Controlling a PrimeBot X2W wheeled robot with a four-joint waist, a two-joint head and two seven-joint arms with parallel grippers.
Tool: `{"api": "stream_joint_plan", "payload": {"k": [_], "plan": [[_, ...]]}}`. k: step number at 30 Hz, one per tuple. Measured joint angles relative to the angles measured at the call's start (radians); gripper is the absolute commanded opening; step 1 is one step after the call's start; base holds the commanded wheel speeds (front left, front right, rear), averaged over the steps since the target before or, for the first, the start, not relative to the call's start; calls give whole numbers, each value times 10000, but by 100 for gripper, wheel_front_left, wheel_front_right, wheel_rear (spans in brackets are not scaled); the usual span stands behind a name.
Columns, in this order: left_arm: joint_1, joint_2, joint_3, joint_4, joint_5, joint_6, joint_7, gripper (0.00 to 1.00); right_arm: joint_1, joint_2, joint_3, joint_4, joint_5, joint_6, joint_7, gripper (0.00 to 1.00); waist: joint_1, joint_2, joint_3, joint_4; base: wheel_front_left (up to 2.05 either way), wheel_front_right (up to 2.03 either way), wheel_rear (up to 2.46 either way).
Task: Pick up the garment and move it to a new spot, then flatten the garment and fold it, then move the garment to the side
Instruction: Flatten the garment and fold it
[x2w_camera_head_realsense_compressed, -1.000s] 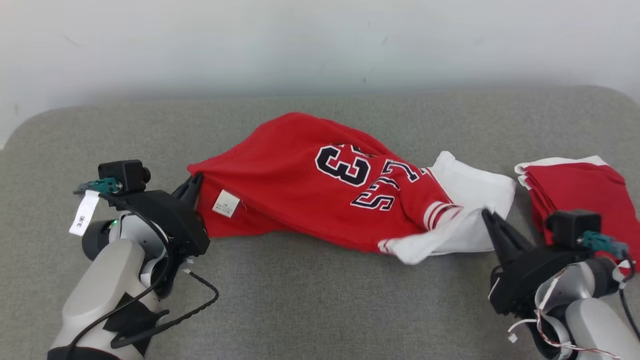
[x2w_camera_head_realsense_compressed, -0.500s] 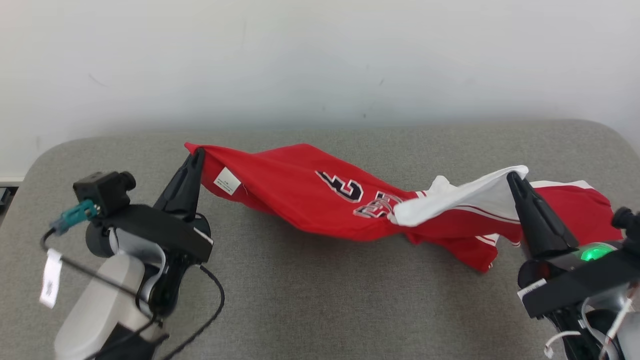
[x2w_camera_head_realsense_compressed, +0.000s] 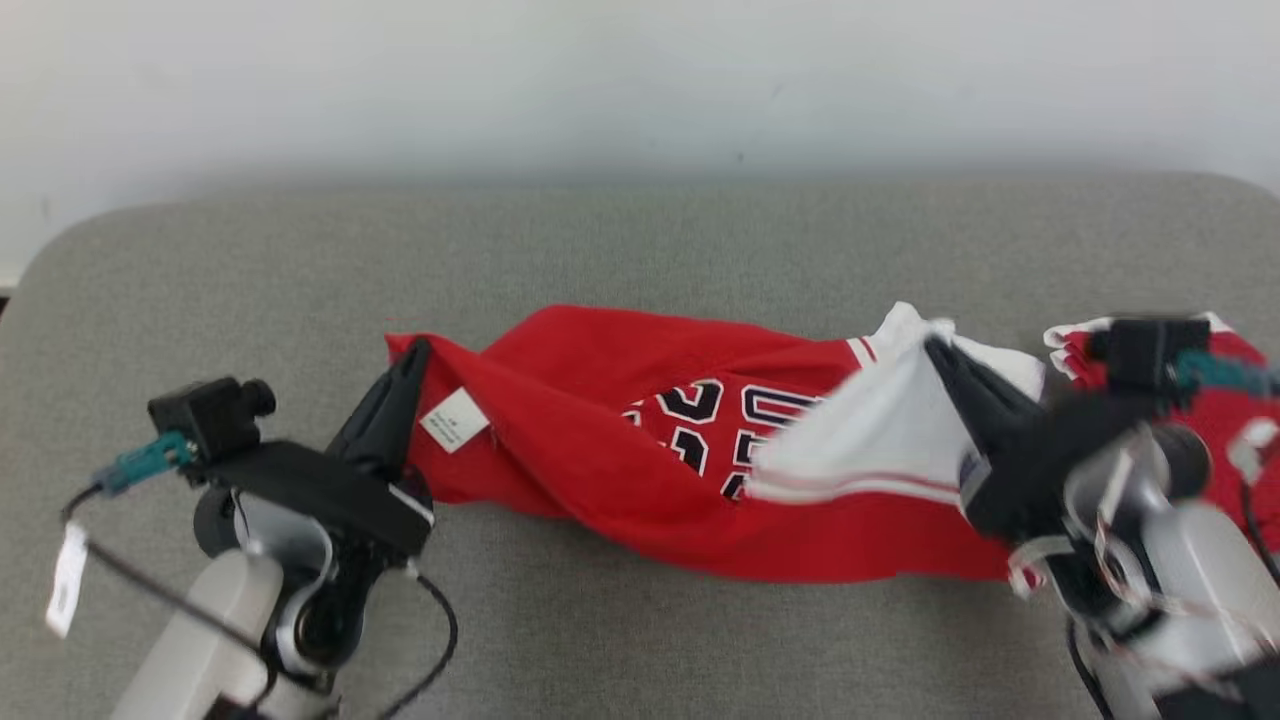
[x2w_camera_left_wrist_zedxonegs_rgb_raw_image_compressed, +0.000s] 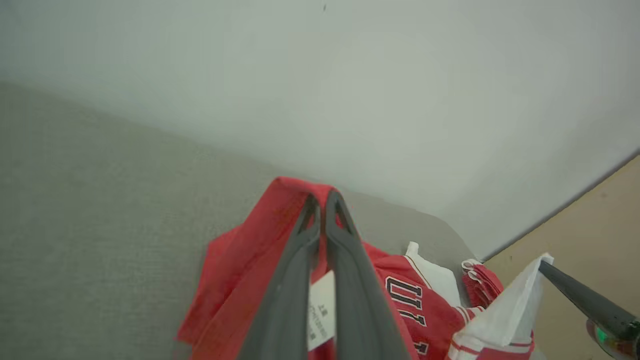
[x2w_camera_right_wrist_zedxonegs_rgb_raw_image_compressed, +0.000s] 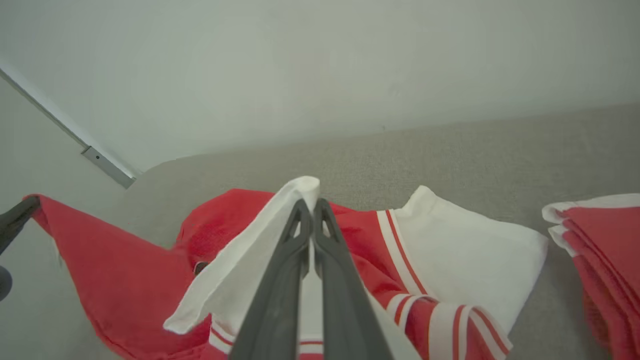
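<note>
Lowered garment (x2w_camera_head_realsense_compressed: 600, 470); right hand (x2w_camera_head_realsense_compressed: 935, 345) blurred, numbers (x2w_camera_head_realsense_compressed: 715, 420) half-hidden.

A grey fabric surface (x2w_camera_head_realsense_compressed: 640, 250) bears a red jersey (x2w_camera_head_realsense_compressed: 600, 480) and folded red garments (x2w_camera_right_wrist_zedxonegs_rgb_raw_image_compressed: 610, 245).

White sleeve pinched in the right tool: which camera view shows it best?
Right wrist view: the white sleeve is sharp and close. Head view blurs the sleeve; left wrist view catches it small at the corner.
</note>
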Motion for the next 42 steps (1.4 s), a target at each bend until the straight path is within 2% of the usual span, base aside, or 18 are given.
{"api": "stream_joint_plan", "payload": {"k": [3,6,9,12,17,19,20,21,23,25,27,34,42], "plan": [[-1162,-395,370,1262,-61,554,176,0,-2210,593,84,1847,-516,-602,54,0,2,1,392,10,0,0,0],[-3521,-652,846,1494,345,1045,-190,0,-5158,734,-777,2042,-988,-1043,-771,0,5,2,797,19,0,0,0],[-5808,-918,1122,654,1118,1223,-1137,0,-7421,533,-1624,1576,-1081,-1060,-1960,0,4,0,1139,68,0,0,0],[-6378,-947,1145,-79,1592,1135,-1981,0,-7961,-146,-1689,1371,-1331,-788,-2740,0,1,-1,1304,215,0,0,0],[-4882,-577,800,-236,2079,1047,-2247,0,-6405,-514,-1110,1419,-1574,-79,-2922,0,1,0,1327,505,0,0,0],[-4395,-405,773,-109,2075,1035,-2205,0,-5929,-485,-972,1473,-1572,13,-2917,0,-1,0,1352,526,0,0,0],[-3392,-132,673,276,2059,957,-2199,0,-4967,-443,-811,1605,-1526,192,-2907,0,0,0,1426,529,0,0,0],[-3392,-132,673,276,2059,957,-2199,0,-4967,-443,-811,1605,-1526,192,-2907,0,0,0,1426,529,0,0,0],[-2393,46,414,920,2054,786,-2176,0,-3995,-380,-604,1814,-1457,399,-2796,0,2,0,1518,485,0,0,0],[-1591,61,257,1599,2027,729,-2117,0,-3111,-192,-451,2103,-1269,537,-2778,0,1,1,1582,405,0,0,0],[-1282,17,15,2497,2031,479,-2117,0,-2306,-63,-138,2495,-1216,696,-2796,0,0,1,1612,263,0,0,0],[-1084,-50,278,3662,1918,422,-2220,0,-1416,146,407,2780,-895,993,-2922,0,-1,-2,1192,109,0,0,0],[221,-38,360,4128,1858,343,-2295,0,673,-163,522,2295,-491,1053,-3012,0,-2,-2,259,72,0,0,0]]}}
